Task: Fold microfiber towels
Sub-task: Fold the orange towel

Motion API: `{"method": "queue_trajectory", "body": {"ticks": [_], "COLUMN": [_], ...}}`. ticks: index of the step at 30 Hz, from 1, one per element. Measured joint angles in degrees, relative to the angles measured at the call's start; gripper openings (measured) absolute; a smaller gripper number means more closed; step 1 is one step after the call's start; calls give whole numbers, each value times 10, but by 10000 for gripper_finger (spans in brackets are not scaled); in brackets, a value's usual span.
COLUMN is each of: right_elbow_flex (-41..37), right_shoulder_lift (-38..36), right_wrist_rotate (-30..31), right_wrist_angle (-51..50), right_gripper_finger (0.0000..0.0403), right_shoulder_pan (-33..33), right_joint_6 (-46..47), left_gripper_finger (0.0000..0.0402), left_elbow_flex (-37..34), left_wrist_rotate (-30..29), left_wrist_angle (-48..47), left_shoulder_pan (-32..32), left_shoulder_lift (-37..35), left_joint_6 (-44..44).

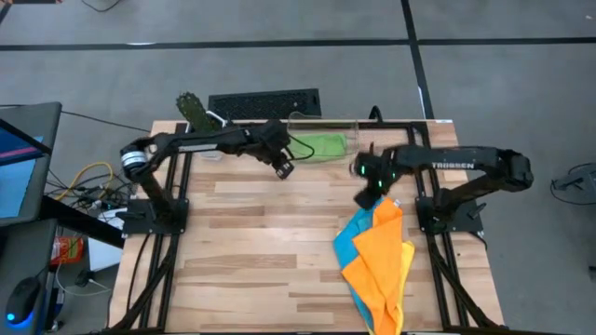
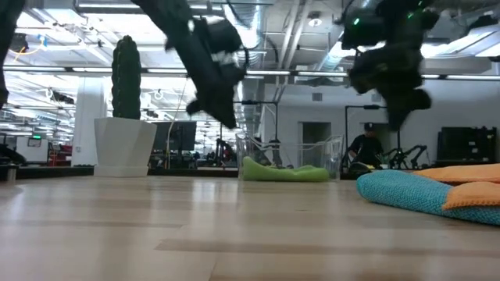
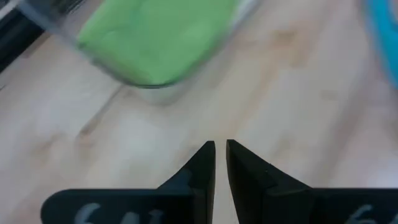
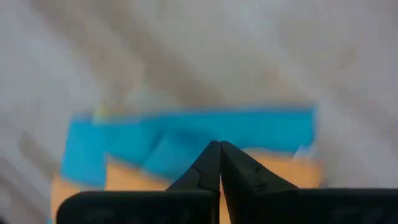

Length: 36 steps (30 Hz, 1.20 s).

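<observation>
A green towel (image 1: 321, 145) lies in a clear bin (image 1: 354, 128) at the table's far edge. On the right, an orange towel (image 1: 382, 261) lies on top of a blue towel (image 1: 347, 244), with a yellow edge (image 1: 408, 272) showing beside them. My left gripper (image 1: 287, 171) hangs shut and empty above the wood just left of the bin. My right gripper (image 1: 374, 195) hangs shut and empty above the pile's far end, over the blue towel (image 4: 186, 137). In the low view both grippers are clear of the table.
A black keyboard (image 1: 265, 102) sits beyond the far edge, and a small cactus-like plant (image 1: 193, 110) stands on the table at its far left edge. Bare wood (image 1: 242, 251) covers the table's middle and left. The pile reaches the near right edge.
</observation>
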Motion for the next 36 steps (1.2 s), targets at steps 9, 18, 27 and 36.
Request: {"method": "queue_trajectory", "body": {"ticks": [9,18,27,36], "right_elbow_flex": [0,0,10,36], "right_shoulder_lift": [1,14,153,232], "right_wrist_rotate": [123,130,112,117], "right_wrist_angle": [-5,72,153,123], "right_gripper_finger": [62,138,168,156], "right_shoulder_pan": [271,350,391,364], "right_joint_6": [130,240,306,304], "left_gripper_finger": [34,110,161,162], "left_elbow_flex": [0,0,0,0], "left_wrist_rotate": [-13,-20,-20,-47], "left_wrist_angle": [-32,-15,-16,-90], "left_shoulder_pan": [-85,-156,-182,-229], "left_shoulder_lift": [-154,-221,-279,-334], "left_joint_6": [-87,-166,-195,-210]}}
